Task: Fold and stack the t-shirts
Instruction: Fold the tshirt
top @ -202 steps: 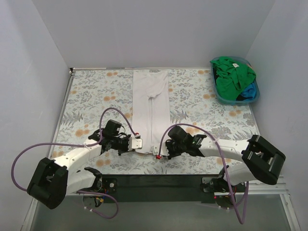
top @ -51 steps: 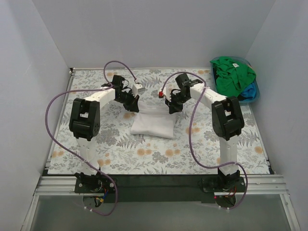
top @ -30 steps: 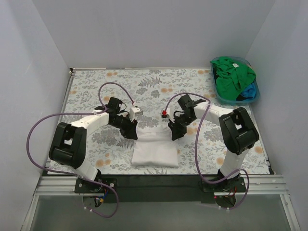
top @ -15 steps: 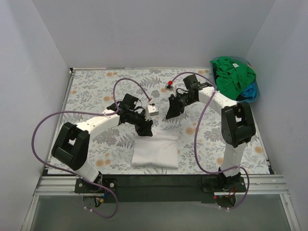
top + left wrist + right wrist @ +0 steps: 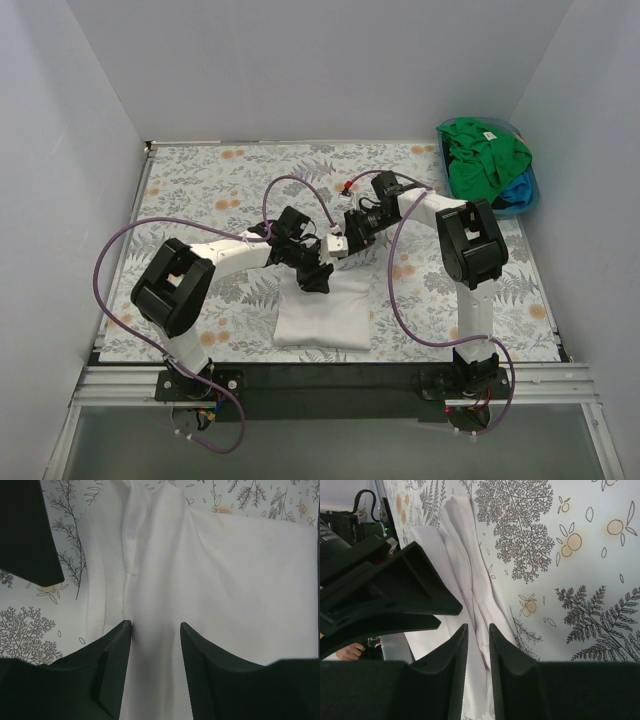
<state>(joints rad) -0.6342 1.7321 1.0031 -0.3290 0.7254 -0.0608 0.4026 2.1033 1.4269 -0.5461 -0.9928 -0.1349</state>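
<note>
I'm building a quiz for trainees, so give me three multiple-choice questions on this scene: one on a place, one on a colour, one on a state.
1. Where is the bin? A. near left corner B. far right corner C. centre
2. What colour is the folded shirt? A. green B. blue C. white
3. The left gripper is: A. open B. shut on the shirt C. out of view
Answers: B, it sits at the far right edge; C, it shows white on the floral cloth; A, its fingers stand apart above the shirt.
</note>
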